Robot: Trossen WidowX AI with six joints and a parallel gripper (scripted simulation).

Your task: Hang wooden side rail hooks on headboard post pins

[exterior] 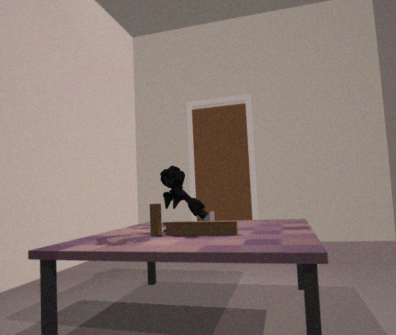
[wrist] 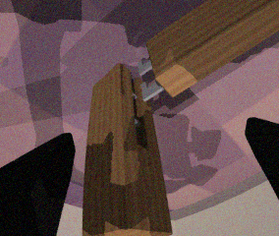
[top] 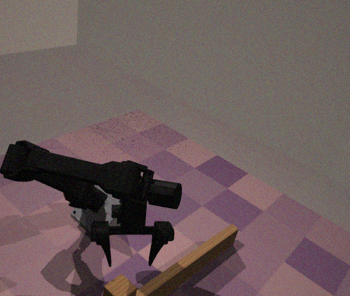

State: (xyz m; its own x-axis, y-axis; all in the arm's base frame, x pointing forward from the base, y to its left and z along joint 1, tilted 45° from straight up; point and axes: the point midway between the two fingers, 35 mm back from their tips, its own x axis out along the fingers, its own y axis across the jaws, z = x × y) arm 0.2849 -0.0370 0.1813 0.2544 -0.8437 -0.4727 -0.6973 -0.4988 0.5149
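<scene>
Beside the headboard post (top: pixel 120 285) (exterior: pixel 155 220) (wrist: pixel 125 147), upright on table (exterior: pixel 176 256): wooden side rail (top: pixel 197 258) (exterior: pixel 201 228) (wrist: pixel 218 44), lying along the tabletop. Steel hooks (wrist: pixel 150 90) on its near end point toward the post, short of its slot (wrist: pixel 139 125). Above post height, gripper (top: pixel 130 265) (exterior: pixel 170 208) (wrist: pixel 165 134) hangs fingers down, spread wide, nothing between them. Door (exterior: pixel 222 162) well behind post.
</scene>
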